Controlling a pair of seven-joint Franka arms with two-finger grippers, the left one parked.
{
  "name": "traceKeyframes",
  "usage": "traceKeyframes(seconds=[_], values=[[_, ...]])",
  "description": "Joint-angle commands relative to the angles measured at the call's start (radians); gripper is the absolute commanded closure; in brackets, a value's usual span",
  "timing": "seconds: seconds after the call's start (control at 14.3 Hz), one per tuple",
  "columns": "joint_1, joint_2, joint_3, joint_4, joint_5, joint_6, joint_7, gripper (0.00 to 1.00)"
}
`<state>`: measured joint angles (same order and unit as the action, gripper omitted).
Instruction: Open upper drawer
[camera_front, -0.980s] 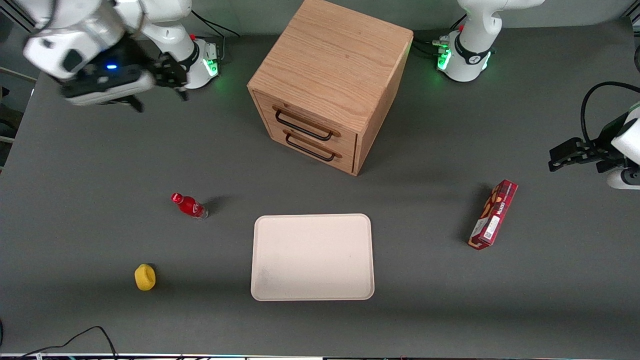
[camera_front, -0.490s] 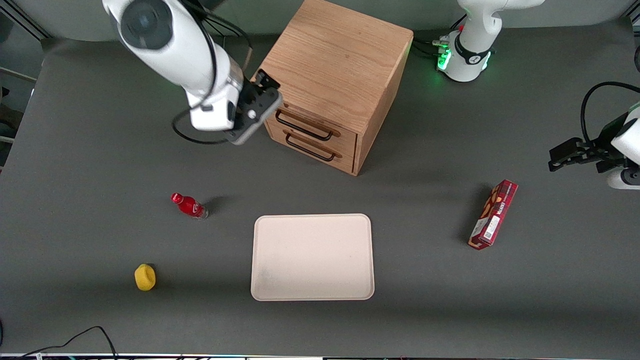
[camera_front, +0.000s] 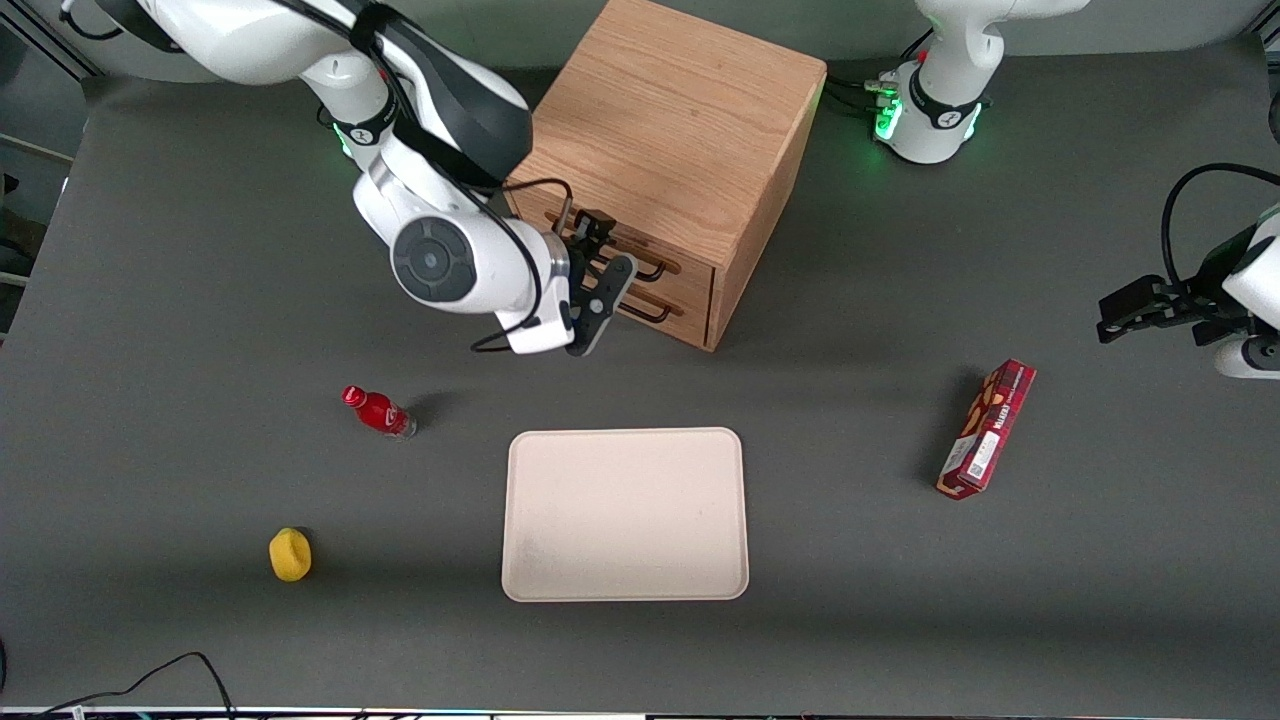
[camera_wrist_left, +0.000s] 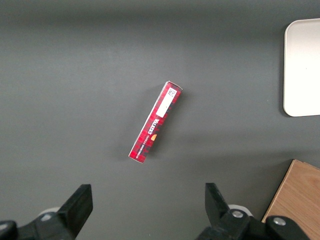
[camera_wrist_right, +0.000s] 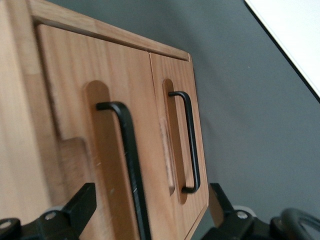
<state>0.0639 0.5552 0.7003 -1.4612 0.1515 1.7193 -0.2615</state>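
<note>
Standing on the desk at about twelve o'clock from the tray, the oak cabinet turns its front toward the working arm's end. Its upper drawer is the topmost of two alike: a flat, light wood front with a rounded recess and a thin black wire handle bowed out over it. It sits shut, flush with the frame. The lower drawer carries the same pull.

The end effector hangs right in front of the drawer fronts, level with the handles, its two dark fingers spread apart and pinching nothing; the upper handle runs down between them in the wrist view, not touched as far as I can see.

Around the desk: a red bottle at ten o'clock of the tray, a yellow thing nearer the camera, and a red box toward the parked arm's end.
</note>
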Motion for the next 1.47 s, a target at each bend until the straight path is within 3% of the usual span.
traceKeyframes(seconds=[0.0,0.49,0.7,1.4], values=[[-0.004,-0.008,0.007,-0.04,0.005,0.043,-0.042,0.0],[-0.001,0.02,0.005,-0.091,-0.013,0.132,-0.042,0.0],[-0.006,0.052,0.002,-0.08,-0.099,0.134,-0.041,0.0],[-0.006,0.169,-0.07,0.162,-0.142,0.039,-0.038,0.0]])
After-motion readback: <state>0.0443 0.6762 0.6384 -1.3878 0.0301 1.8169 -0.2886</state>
